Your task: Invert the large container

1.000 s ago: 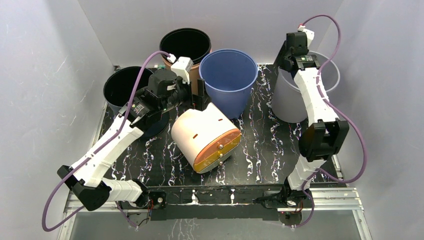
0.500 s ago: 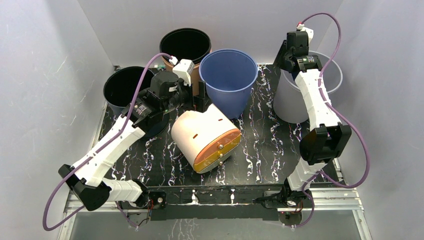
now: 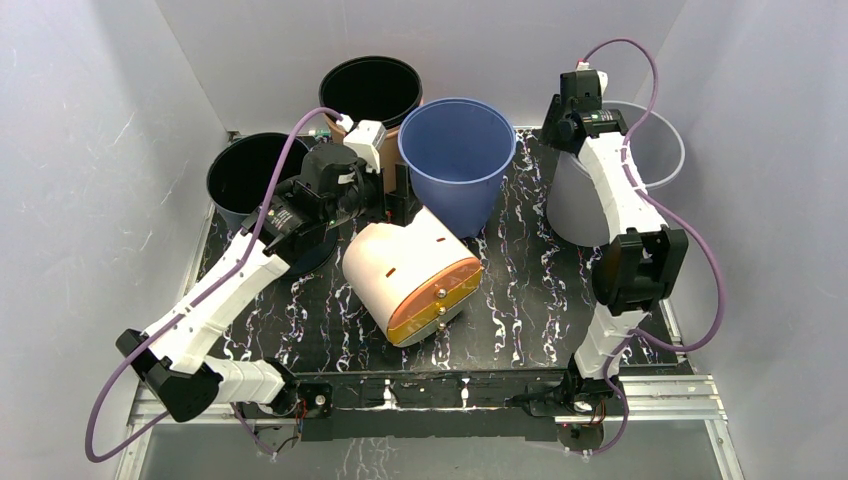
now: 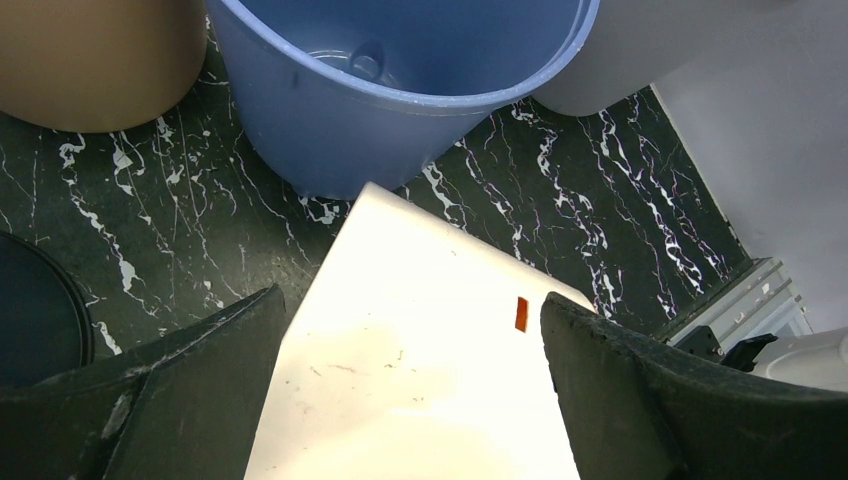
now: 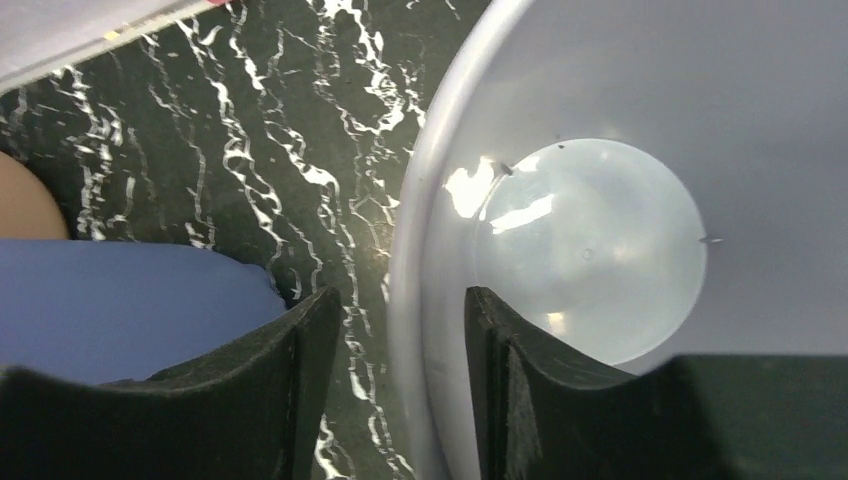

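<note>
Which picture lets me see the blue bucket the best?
The top external view: the blue bucket shows nearly whole there, rim and inside. The left wrist view cuts it off, giving its near wall and part of its rim and inside. The right wrist view catches only a blue patch of its side.

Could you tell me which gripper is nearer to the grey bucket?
Right. The right gripper straddles the rim of the grey bucket; the left gripper is off to its left, over the cream container lying on its side.
</note>
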